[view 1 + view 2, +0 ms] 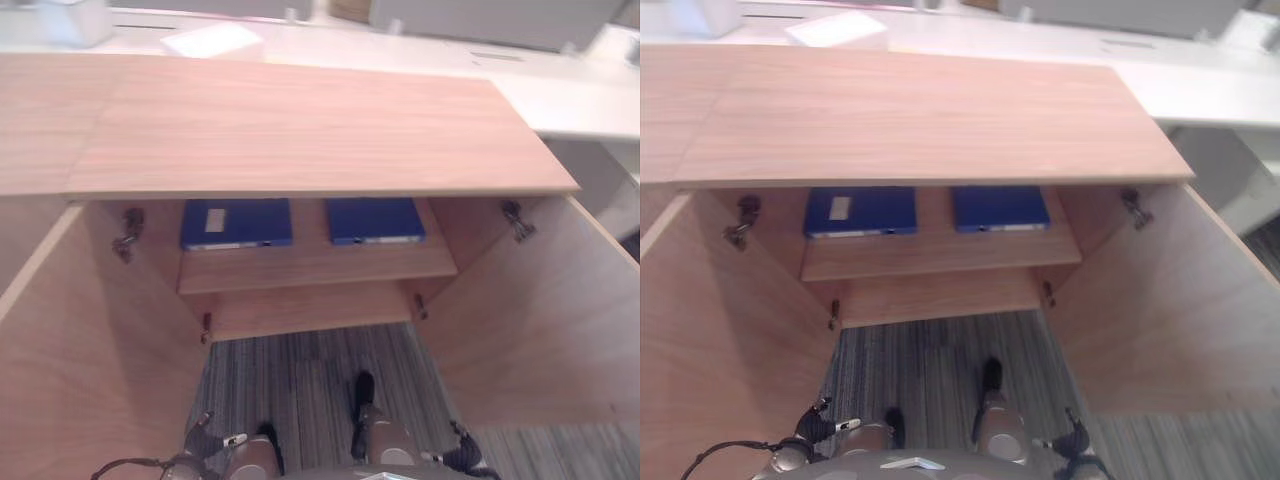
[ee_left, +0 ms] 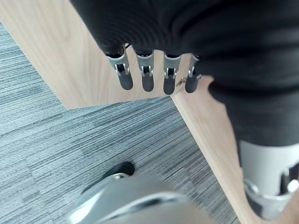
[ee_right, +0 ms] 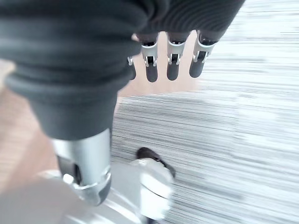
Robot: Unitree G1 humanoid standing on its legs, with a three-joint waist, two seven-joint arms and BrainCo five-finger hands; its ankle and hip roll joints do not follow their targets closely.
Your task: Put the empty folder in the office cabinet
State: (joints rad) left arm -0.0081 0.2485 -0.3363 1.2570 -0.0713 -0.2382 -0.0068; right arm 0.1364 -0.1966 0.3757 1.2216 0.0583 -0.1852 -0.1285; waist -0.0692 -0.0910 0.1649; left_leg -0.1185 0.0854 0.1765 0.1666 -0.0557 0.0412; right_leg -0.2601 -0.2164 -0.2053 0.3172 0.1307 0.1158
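Note:
The wooden office cabinet stands in front of me with both doors swung wide. Two blue folders lie flat on its upper shelf, one on the left and one on the right. My left hand hangs low beside the left door, fingers relaxed and holding nothing. My right hand hangs low by the right door, its fingers also relaxed and empty. In the head views both hands sit at the bottom edge, the left hand and the right hand.
Grey striped carpet lies between the open doors. A lower shelf sits under the upper one. Behind the cabinet runs a white desk with a white box on it.

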